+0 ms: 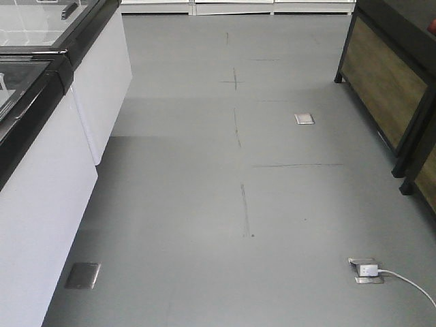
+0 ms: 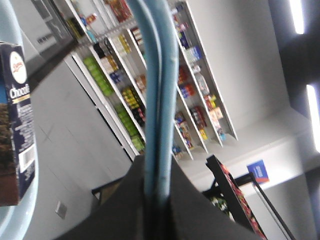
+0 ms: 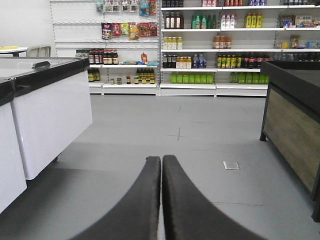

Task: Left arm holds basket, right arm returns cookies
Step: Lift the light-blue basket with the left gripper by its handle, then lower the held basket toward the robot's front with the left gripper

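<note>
The left end effector is clamped on the basket handles, steadying it; cookies box inside at nine o'clock. The right end effector, pressed together and empty, faces shelves.

Handles of basket, smooth light-blue plastic; cookies box, printed cardboard with slight sheen; right gripper fingers, matt black; floor, matt grey and scuffed; display stand panel, wood-grain; floor plate, bare metal.
</note>
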### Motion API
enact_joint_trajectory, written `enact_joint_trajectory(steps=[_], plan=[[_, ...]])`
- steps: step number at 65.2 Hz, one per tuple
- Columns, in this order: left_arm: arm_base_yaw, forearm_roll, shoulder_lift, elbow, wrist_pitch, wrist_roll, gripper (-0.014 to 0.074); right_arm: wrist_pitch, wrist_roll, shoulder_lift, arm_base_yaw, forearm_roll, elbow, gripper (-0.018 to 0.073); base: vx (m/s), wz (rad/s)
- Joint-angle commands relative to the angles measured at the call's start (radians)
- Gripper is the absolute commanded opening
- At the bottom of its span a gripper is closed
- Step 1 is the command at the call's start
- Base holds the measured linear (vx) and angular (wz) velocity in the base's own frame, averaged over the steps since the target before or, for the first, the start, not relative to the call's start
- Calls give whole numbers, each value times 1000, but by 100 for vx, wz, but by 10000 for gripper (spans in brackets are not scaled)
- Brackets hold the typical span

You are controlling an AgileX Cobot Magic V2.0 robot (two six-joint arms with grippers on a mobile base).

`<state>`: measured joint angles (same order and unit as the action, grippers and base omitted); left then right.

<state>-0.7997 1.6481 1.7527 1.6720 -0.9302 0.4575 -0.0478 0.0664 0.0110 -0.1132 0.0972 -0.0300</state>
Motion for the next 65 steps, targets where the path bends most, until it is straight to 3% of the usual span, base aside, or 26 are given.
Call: enact_joint_trajectory(steps=[1, 23, 37, 50, 58, 65], plan=[[84, 91, -58, 39, -36, -8, -7, 71, 1, 10, 0, 8, 2, -8, 0, 0], [395, 71, -58, 39, -81, 31, -7, 71, 1, 10, 0, 8, 2, -8, 0, 0], [640, -106, -58, 31, -110, 42, -7, 71, 1, 10, 0, 8, 2, -8, 0, 0], [866, -48, -58, -35, -64, 55, -7, 71, 1, 10, 0, 8, 2, -8, 0, 0], [953, -43, -58, -92, -19, 56, -7, 71, 1, 10, 0, 8, 2, -8, 0, 0], [1010, -39, -58, -169, -27, 103, -7, 71, 1, 10, 0, 8, 2, -8, 0, 0]])
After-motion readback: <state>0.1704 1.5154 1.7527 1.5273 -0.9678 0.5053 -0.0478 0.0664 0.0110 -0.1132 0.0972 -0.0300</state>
